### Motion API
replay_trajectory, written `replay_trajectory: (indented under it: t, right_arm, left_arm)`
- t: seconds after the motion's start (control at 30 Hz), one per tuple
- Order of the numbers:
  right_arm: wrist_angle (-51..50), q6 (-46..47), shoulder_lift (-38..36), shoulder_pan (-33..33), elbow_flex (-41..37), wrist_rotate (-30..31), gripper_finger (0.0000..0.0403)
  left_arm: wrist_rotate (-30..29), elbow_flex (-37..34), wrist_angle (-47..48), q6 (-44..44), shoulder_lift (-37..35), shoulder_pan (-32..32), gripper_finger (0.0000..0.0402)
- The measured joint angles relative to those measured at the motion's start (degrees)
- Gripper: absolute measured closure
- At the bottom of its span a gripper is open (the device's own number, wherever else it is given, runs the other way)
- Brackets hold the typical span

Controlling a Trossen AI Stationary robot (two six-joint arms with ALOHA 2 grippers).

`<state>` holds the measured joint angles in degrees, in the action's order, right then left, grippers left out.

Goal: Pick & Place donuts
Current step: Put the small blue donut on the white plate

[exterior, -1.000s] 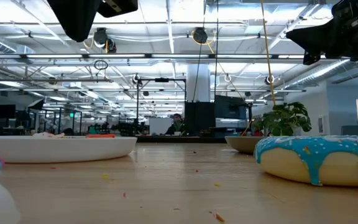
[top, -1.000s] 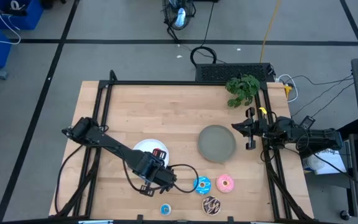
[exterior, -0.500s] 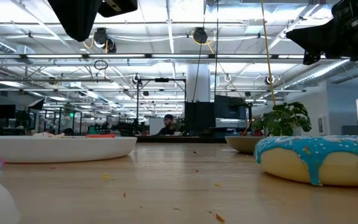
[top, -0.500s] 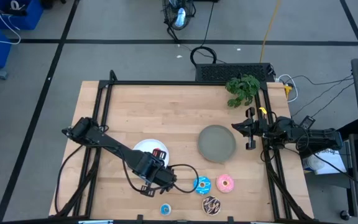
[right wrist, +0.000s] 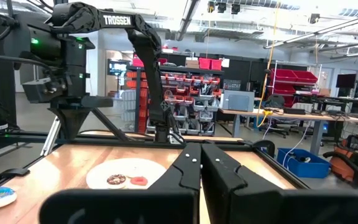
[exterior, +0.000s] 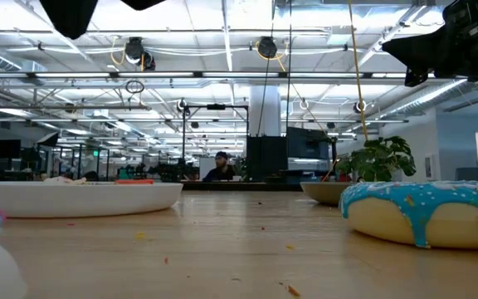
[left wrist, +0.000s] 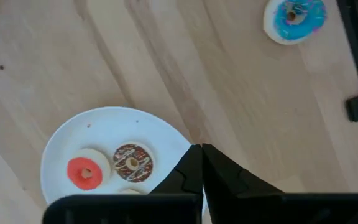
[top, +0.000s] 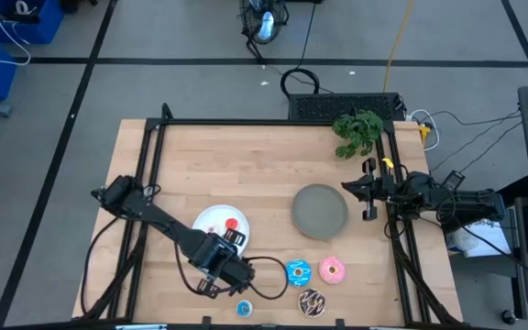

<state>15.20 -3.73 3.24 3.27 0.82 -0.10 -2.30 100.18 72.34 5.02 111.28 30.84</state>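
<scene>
High view: the left hand hangs just off the white plate, toward the tiny blue donut. Left wrist view: its fingers are clenched, empty; red donut and brown donut lie plated. Likely between picks; next, open over a desk donut. The right hand waits clenched beside the gray plate.

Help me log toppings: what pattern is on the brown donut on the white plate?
White drizzle over chocolate icing on the brown donut; left wrist view.

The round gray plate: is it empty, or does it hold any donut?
Empty. The round gray plate shows only bare surface in the high view.
</scene>
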Motion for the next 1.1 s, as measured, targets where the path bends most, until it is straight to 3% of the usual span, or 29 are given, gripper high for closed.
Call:
replay_trajectory:
  t: [0.13,0.63,0.77,1.1]
  right_arm:
    - [-0.02,0.00,0.00,0.02,0.00,0.02,0.0403]
    - [0.00,0.02,-0.01,0.01,-0.01,0.02,0.0403]
    - [0.02,0.02,0.00,0.01,-0.01,0.02,0.0403]
    - [0.46,0.02,-0.02,0.00,0.00,0.02,0.0403]
  left_arm:
    - [2.69,-0.02,-0.73,1.01,0.00,0.16,0.0391]
    - [2.35,-0.06,-9.47,-1.45,0.00,0.26,0.0387]
    - [2.50,-0.06,-13.78,2.83,0.00,0.37,0.0397]
    - [3.68,-0.06,-12.41,1.92,0.02,0.29,0.0394]
